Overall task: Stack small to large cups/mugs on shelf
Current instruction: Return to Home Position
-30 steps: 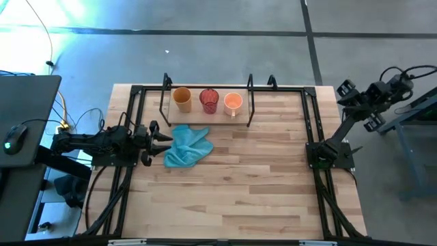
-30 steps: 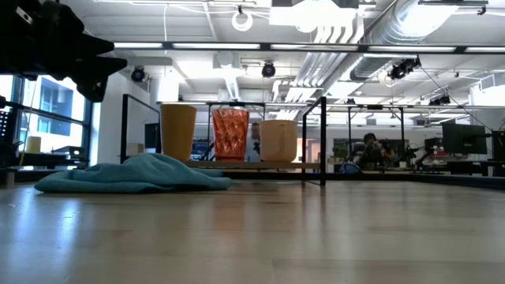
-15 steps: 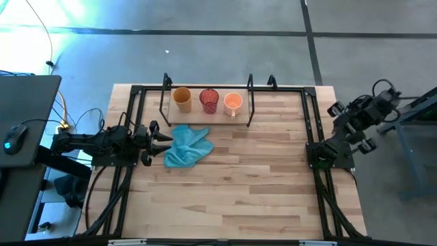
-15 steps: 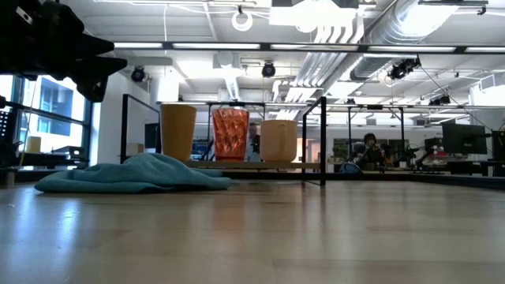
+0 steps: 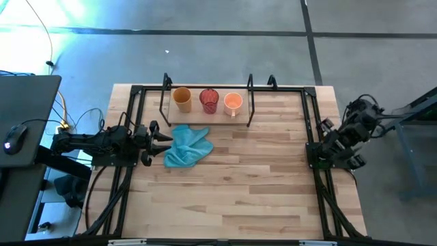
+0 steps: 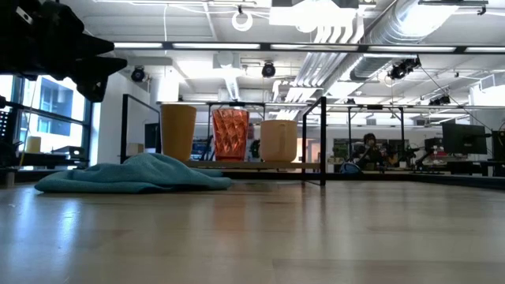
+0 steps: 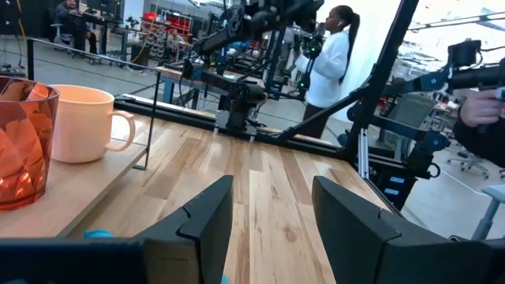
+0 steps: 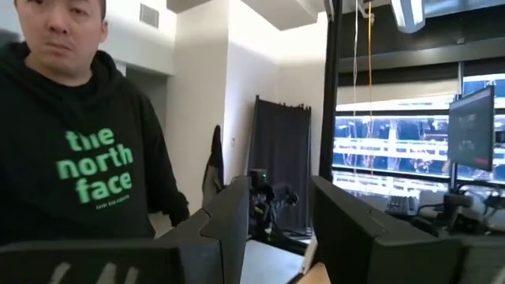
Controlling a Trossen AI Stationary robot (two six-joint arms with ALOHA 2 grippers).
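Three cups stand upright side by side on the shelf (image 5: 250, 109) at the table's far edge: the mustard-yellow cup (image 5: 181, 99) on the left, the red ribbed cup (image 5: 209, 100) in the middle, the light orange mug (image 5: 233, 102) on the right, its pale handle (image 7: 123, 131) showing in the left wrist view. My left gripper (image 5: 162, 140) is open and hovers by the table's left edge, just left of the light blue cloth, pointing right. My right gripper (image 8: 276, 229) is open and touches nothing; its arm (image 5: 345, 133) is folded over the right edge.
A light blue cloth (image 5: 186, 147) lies crumpled on the table in front of the shelf's left half. Black arm-mount frames (image 5: 313, 123) run along both side edges. A person in a black hoodie (image 8: 87, 158) stands beyond the table. Bare wood (image 5: 246, 184) spreads over the near half.
My right arm has folded down from well beyond the table's far-right corner toward the near edge and is still coming down over its mount at the right edge. The left arm, the cups and the cloth have kept still.
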